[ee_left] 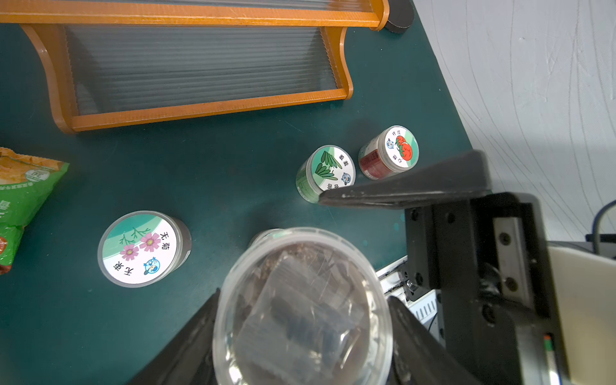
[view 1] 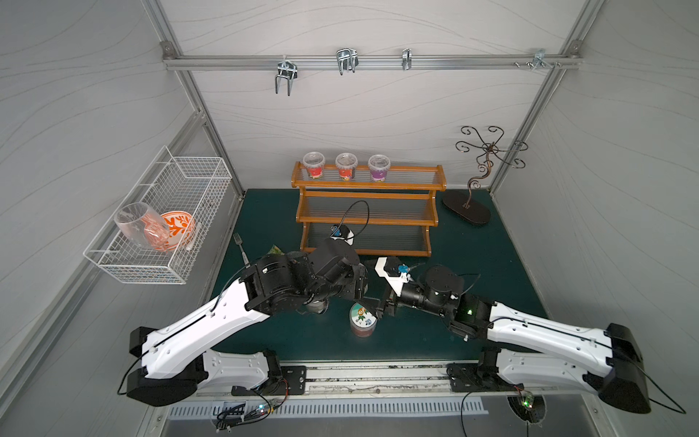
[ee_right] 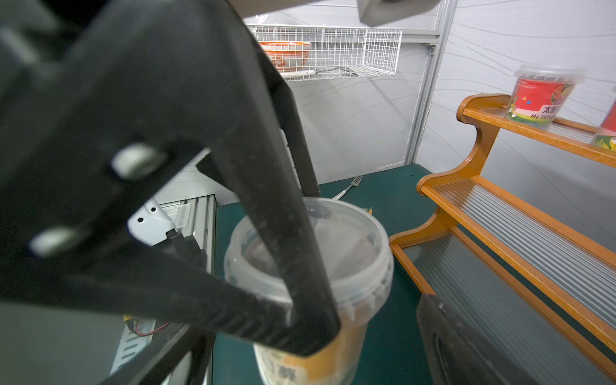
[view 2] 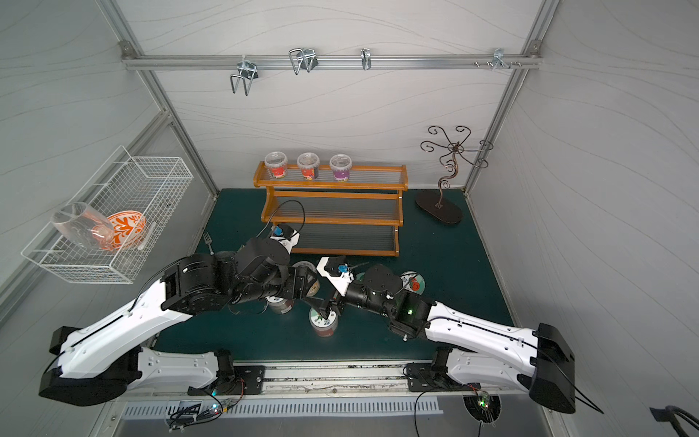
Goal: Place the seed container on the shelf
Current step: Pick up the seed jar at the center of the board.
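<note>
The seed container (ee_left: pixel 300 310), a clear-lidded tub with an orange label (ee_right: pixel 350 253), hangs just above the green mat with my left gripper (ee_left: pixel 303 296) shut on it, one finger on each side below the lid. Both top views hide most of it under the left wrist (view 1: pixel 359 282). My right gripper (view 1: pixel 380 308) is open and faces it; one finger (ee_right: pixel 446 333) stands beside the tub, apart from it. The shelf (view 1: pixel 368 219), an orange-brown three-tier rack (ee_left: pixel 206 108), stands just beyond, its two lower tiers bare.
Three tubs (view 1: pixel 346 166) sit on the shelf's top tier. Small labelled jars stand on the mat: flower (ee_left: pixel 143 248), leaf (ee_left: pixel 325 173), tomato (ee_left: pixel 388 151). A snack bag (ee_left: pixel 23 200) and a fork (view 1: pixel 240 246) lie at the left. A wire basket (view 1: pixel 162 215) hangs on the left wall; a metal stand (view 1: pixel 469 204) is at the back right.
</note>
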Action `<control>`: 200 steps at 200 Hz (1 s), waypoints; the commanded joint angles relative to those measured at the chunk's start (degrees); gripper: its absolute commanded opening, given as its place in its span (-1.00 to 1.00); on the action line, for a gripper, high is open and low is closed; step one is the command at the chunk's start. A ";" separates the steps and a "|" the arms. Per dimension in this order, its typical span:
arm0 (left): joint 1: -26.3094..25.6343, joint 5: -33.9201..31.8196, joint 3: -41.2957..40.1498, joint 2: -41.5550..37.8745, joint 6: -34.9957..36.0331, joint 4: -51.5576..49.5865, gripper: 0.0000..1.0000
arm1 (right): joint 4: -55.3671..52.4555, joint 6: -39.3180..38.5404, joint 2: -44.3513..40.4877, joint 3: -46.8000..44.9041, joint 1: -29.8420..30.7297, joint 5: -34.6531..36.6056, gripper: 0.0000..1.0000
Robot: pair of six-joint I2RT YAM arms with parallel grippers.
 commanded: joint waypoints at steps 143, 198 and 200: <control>0.23 1.39 -2.85 -2.16 2.41 7.20 0.28 | 2.99 1.34 -0.04 1.16 0.67 -0.12 0.22; 0.24 1.54 -3.44 -5.29 6.34 11.22 0.86 | 2.03 1.26 -2.04 0.54 0.67 0.87 0.17; 0.25 1.39 -3.44 -5.48 6.58 11.47 0.87 | 2.01 1.25 -2.08 0.53 0.67 0.97 0.17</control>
